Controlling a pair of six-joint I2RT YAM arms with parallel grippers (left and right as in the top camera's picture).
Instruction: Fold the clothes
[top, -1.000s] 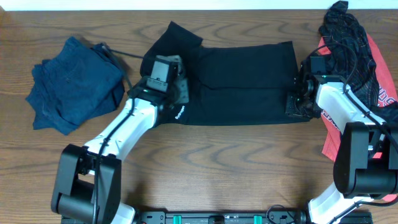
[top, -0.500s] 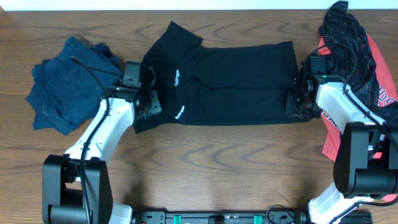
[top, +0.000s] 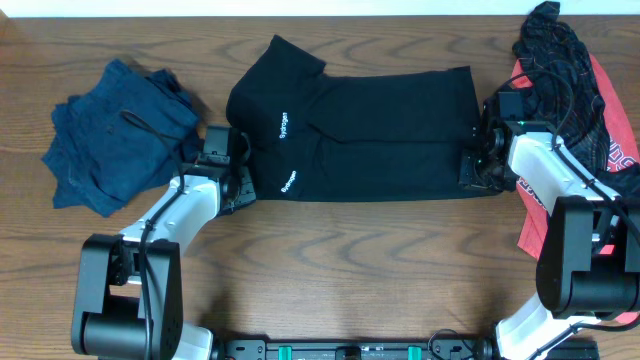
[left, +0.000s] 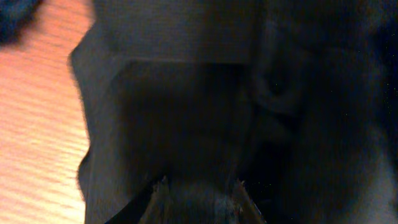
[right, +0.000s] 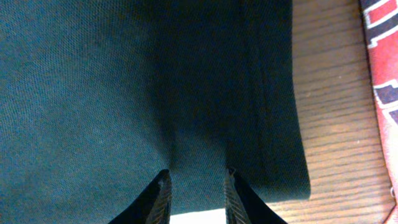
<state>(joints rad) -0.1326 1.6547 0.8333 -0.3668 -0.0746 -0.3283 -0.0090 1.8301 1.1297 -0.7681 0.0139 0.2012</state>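
Black T-shirt (top: 380, 135) flat, long axis left-right, hem toward right gripper (top: 477, 160)

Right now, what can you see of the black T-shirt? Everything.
The black T-shirt lies flat in the middle of the wooden table. It is a soft matte knit, folded into a wide band. A sleeve pokes out at its far left corner, and white lettering shows in two spots near that end. The right gripper is part open over its right hem. The left gripper sits on its near left corner, grip unclear.
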